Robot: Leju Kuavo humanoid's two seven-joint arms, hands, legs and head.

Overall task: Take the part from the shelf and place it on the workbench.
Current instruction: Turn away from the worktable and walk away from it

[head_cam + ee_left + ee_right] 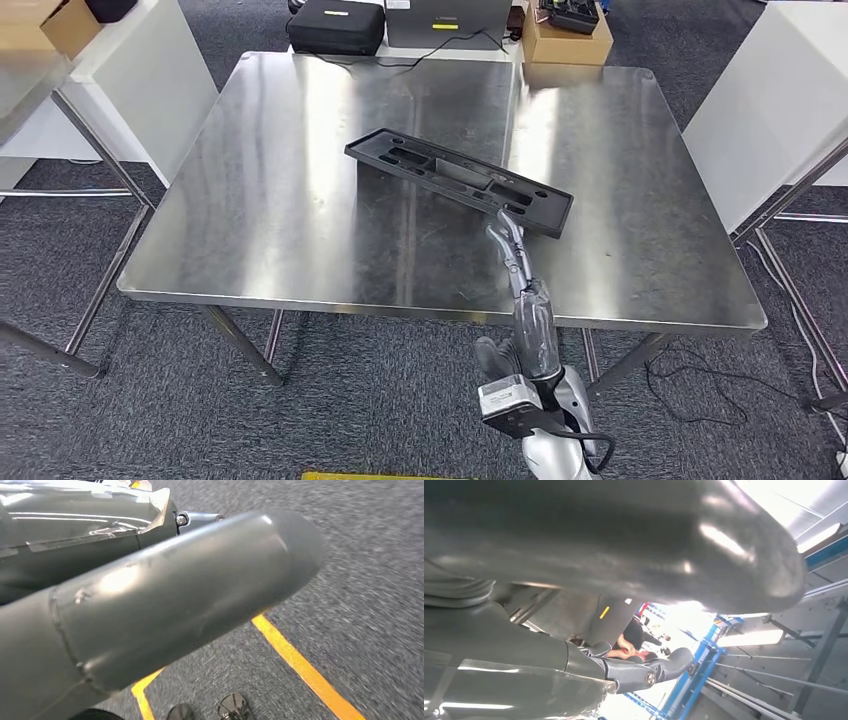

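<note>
We see the part (459, 180), a long, flat, black plastic tray-like piece with rectangular recesses and a raised rim, lying on the stainless-steel workbench (280, 200). It sits diagonally across the middle of the top, its far end toward the left and its near end toward the right. Our right hand (505, 232) points upward, its fingertips only overlapping the part's edge in the head view.

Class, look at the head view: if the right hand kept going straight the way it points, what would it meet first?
Nothing on the workbench: the right hand points upward, not at the black part.
</note>
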